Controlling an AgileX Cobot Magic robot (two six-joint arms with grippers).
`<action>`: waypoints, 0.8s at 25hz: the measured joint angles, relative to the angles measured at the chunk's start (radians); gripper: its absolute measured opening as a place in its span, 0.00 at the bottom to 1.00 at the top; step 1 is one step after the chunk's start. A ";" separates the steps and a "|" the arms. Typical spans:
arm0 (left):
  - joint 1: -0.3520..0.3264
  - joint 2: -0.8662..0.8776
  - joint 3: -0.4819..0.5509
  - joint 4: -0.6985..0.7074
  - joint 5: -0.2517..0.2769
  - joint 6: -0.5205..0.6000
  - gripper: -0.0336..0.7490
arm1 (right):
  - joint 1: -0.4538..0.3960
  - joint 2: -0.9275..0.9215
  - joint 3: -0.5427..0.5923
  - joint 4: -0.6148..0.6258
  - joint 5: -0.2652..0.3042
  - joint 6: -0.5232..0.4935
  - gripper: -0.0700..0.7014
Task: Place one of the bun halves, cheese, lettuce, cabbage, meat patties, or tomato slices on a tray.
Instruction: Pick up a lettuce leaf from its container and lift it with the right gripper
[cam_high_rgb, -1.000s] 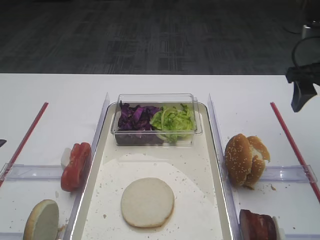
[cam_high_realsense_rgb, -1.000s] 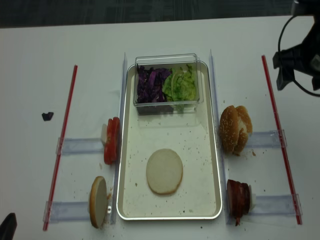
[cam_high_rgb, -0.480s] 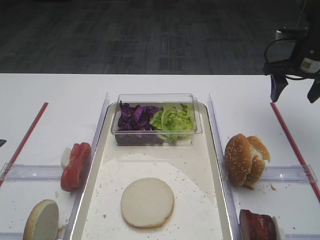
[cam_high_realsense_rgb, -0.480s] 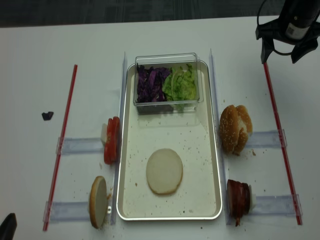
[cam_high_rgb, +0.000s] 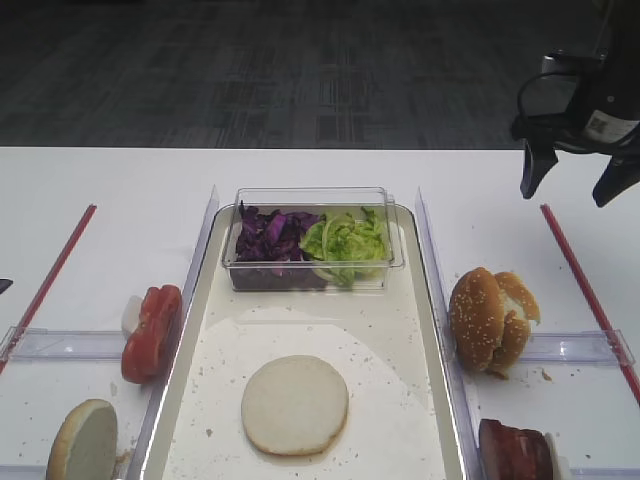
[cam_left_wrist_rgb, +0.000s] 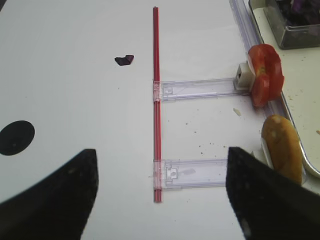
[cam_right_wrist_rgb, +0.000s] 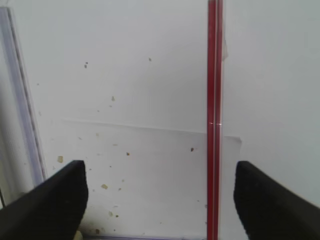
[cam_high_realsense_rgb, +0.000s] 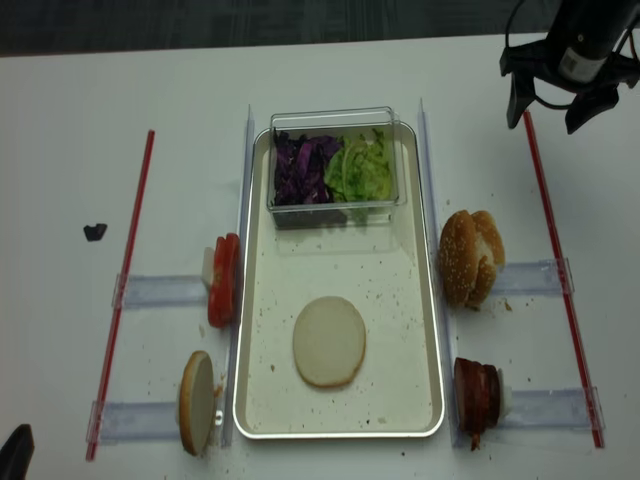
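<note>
I see my right gripper (cam_high_realsense_rgb: 551, 107) hanging above the far right corner of the white desk (cam_high_realsense_rgb: 180, 110), jaws spread wide with nothing between them; its wrist view shows only bare desk and the red strip (cam_right_wrist_rgb: 215, 120). My left gripper (cam_left_wrist_rgb: 160, 195) is only partly open and empty, over the near left corner. The shallow metal tray (cam_high_rgb: 425, 330) sits mid-desk with one pale round bun half (cam_high_rgb: 295, 404) lying flat near its front edge. A clear plastic box (cam_high_rgb: 312, 240) of purple cabbage (cam_high_rgb: 268, 236) and green lettuce (cam_high_rgb: 347, 240) stands at the tray's far end. Sesame bun halves (cam_high_rgb: 490, 318) lean just off the tray's right edge, red tomato slices (cam_high_rgb: 152, 330) off its left.
</note>
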 joint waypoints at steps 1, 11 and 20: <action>0.000 0.000 0.000 0.000 0.000 0.000 0.67 | 0.009 0.000 -0.009 0.002 0.002 0.000 0.89; 0.000 0.000 0.000 0.000 0.000 0.000 0.67 | 0.179 0.000 -0.094 -0.003 -0.019 0.047 0.89; 0.000 0.000 0.000 0.000 0.000 0.000 0.67 | 0.329 0.000 -0.096 0.007 -0.051 0.098 0.89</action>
